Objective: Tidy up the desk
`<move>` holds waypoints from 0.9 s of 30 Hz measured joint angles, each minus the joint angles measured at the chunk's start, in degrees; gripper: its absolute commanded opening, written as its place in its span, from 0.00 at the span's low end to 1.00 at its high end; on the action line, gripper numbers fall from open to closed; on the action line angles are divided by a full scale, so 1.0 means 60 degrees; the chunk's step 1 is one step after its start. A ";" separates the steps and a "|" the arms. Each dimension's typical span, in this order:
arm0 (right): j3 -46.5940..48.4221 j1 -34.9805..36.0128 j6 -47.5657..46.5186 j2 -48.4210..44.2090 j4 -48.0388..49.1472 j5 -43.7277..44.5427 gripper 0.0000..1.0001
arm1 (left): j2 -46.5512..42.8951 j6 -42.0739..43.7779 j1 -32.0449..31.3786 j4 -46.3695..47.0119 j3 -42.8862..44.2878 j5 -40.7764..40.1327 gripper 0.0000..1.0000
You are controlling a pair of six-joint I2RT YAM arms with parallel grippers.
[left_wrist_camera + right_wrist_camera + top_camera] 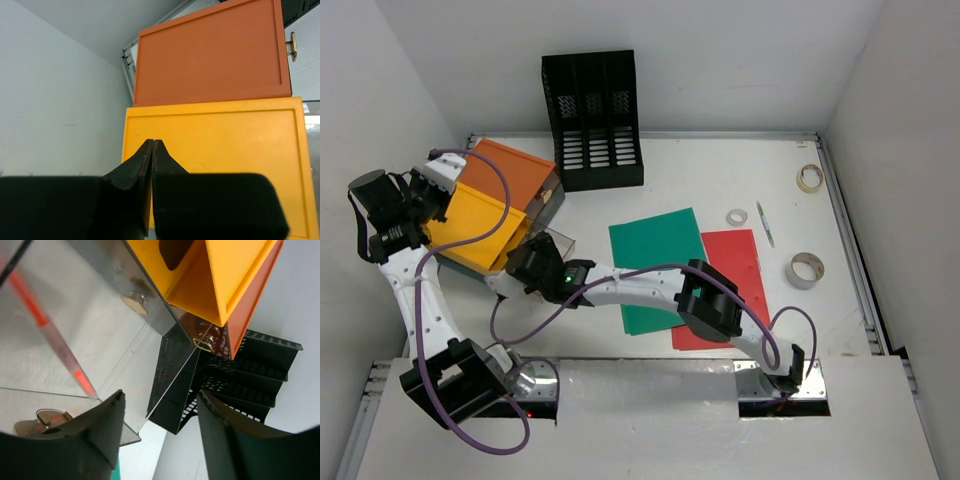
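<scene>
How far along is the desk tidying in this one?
Done: a red pen seems to lie in the open clear drawer. In hand: right claw open at that drawer, left claw shut above the yellow box. Left: green folder, red folder, three tape rolls and a thin pen lie on the desk.

Plain matte white walls stand at the back and on both sides of the large flat white rectangular tabletop with thin metal edge rails, lit evenly with soft shadows, and a flat white panel spans its near edge.
</scene>
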 measured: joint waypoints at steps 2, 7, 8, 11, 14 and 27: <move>-0.0073 0.0044 0.0004 0.0000 0.0124 -0.0007 0.61 | 0.0000 0.0018 0.0004 0.0000 0.0000 -0.0007 0.00; -0.0120 0.0113 0.0146 0.0000 0.0408 -0.0095 0.63 | 0.0018 -0.0011 0.0055 0.0051 -0.0029 -0.0087 0.02; -0.0120 0.0113 0.0222 0.0000 0.0503 -0.0175 0.64 | 0.0098 -0.0029 0.0058 0.0091 -0.0047 -0.0149 0.01; -0.0117 0.0113 0.0328 0.0000 0.0783 -0.0423 0.64 | 0.0831 -0.0135 0.0058 0.0157 0.0004 -0.0594 0.00; 0.0051 0.0113 0.0426 0.0102 0.0889 -0.0521 0.64 | 0.2157 -0.0204 0.0277 -0.0080 0.0208 -0.1035 0.00; 0.0095 0.0076 0.0765 0.0040 0.1916 -0.0594 0.64 | 0.3195 -0.0204 0.1333 -0.0430 0.0036 -0.1213 0.00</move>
